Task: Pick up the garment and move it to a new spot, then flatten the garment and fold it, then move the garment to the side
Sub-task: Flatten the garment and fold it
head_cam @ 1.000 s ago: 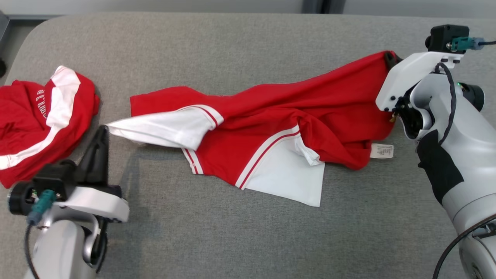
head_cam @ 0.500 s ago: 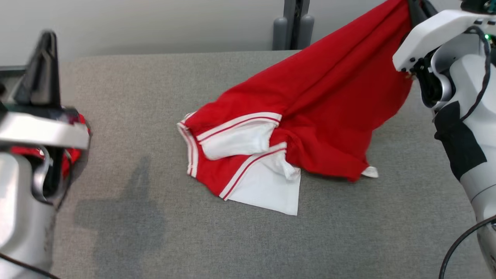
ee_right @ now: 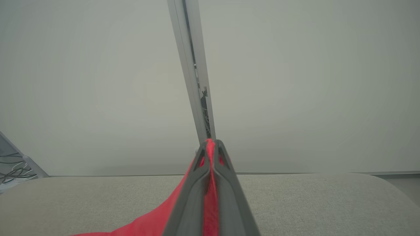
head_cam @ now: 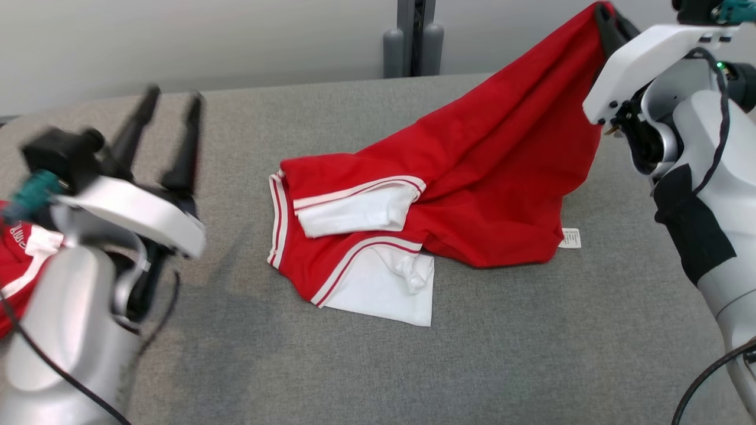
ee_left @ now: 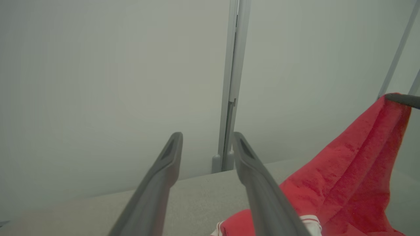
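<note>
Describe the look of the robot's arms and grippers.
Both arms are rounded silver-grey shells with flat white wrist plates. The left gripper and right gripper each have two long dark tapering fingers. Each wrist bears a black camera block with a teal plug and black cable. The right forearm has a black patch and green light.

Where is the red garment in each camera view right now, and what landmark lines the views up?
Head view: red garment in the centre, rising to the right claw at the upper right.
Left wrist view: lower right corner.
Right wrist view: bottom centre, pinched in that claw.
Shared landmark: the grey post behind the table.
</note>
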You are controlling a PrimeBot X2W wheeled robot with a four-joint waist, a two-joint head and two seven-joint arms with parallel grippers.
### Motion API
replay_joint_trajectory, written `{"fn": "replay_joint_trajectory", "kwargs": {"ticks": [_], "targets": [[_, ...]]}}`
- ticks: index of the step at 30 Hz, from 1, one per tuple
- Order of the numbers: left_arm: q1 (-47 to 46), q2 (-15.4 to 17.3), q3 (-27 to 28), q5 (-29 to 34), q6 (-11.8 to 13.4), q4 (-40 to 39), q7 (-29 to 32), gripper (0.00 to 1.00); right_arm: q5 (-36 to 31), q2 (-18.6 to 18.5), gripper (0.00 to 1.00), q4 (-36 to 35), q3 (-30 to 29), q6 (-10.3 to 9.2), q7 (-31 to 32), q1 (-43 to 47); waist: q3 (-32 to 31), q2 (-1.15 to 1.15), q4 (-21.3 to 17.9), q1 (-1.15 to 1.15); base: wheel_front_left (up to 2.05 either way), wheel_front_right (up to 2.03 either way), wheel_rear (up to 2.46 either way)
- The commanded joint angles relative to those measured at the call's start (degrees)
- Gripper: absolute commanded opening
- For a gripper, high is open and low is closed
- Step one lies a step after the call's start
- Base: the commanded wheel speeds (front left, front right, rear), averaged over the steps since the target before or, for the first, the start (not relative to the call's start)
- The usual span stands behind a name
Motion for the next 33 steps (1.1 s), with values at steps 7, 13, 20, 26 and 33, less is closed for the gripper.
{"fn": "replay_joint_trajectory", "kwargs": {"ticks": [7,13,20,26,33], "targets": [[2.45,-3.73,-6.98,-2.4,-0.17,10.04,-0.86,1.0,1.96,-0.5,0.0,-0.22,1.65,0.01,-1.23,3.55,4.65,0.0,-0.61,0.0,0.0,0.0,0.0],[-0.68,-6.73,-11.09,-4.23,-0.18,19.23,-1.67,1.0,2.88,-0.09,0.0,0.13,2.52,0.01,-2.4,5.72,6.28,0.0,-1.04,0.0,0.0,0.0,0.0],[-3.76,-7.32,-14.48,-6.28,-0.18,24.77,-3.6,1.0,3.52,0.82,0.0,0.62,3.36,0.01,-3.44,6.54,7.07,0.0,-1.82,0.0,0.0,0.0,0.0],[-6.63,-8.36,-15.86,-6.04,-0.18,31.27,-4.76,1.0,4.14,1.66,0.0,0.92,4.27,0.01,-3.85,6.55,7.65,0.0,-2.95,0.0,0.0,0.0,0.0],[-8.76,-9.03,-18.51,-5.97,-0.18,35.19,-7.32,0.98,4.86,1.68,0.0,1.38,4.93,0.01,-4.17,6.35,7.99,0.0,-4.07,0.0,0.0,0.0,0.0]]}}
